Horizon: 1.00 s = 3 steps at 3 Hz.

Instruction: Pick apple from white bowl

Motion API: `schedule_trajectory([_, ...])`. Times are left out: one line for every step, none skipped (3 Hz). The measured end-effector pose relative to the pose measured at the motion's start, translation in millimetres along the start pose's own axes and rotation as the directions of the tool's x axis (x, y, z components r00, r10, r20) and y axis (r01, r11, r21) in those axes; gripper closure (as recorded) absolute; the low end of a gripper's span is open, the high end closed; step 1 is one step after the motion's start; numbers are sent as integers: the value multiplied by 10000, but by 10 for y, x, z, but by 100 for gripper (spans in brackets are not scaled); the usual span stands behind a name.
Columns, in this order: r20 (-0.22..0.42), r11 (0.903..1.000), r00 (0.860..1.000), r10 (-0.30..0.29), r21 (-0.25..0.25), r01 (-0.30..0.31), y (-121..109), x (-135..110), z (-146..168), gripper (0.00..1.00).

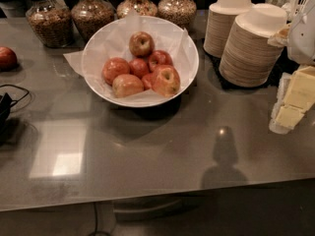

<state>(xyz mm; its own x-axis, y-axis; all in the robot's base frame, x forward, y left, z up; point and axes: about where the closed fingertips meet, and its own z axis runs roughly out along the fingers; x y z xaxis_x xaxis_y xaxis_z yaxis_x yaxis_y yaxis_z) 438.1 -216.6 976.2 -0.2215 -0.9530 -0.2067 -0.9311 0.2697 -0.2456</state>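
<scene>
The white bowl [189,58], wide, shallow and lined with crinkled white paper, stands at the back middle of the grey counter. It holds several apples. The apple [166,80], the largest, red-orange with yellowish patches and a dark stem hollow, lies at the front right of the pile. Smaller red apples [139,67] lie to its left, and a rounder yellow-brown apple [141,43] lies at the back. My gripper [289,107], white with cream-coloured pads, hangs at the right edge of the camera view. It is well to the right of the bowl, apart from it, and holds nothing.
Two stacks of beige paper bowls [248,45] stand right of the white bowl, close to the gripper. Several glass jars [91,14] of grains line the back. A lone red apple [6,58] and a black cable [10,100] lie at the left edge. The counter's front edge [147,198] runs across the bottom of the view.
</scene>
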Motion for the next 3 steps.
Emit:
schedule_trajectory([0, 10000, 10000, 0, 0, 0, 0, 0, 0, 0])
schedule_trajectory([524, 9996, 9982, -291, 72, 288, -48, -181, -11, 0])
schedule_trajectory([1215, 9968, 9894, -796, -23, 805, -79, -511, -3, 0])
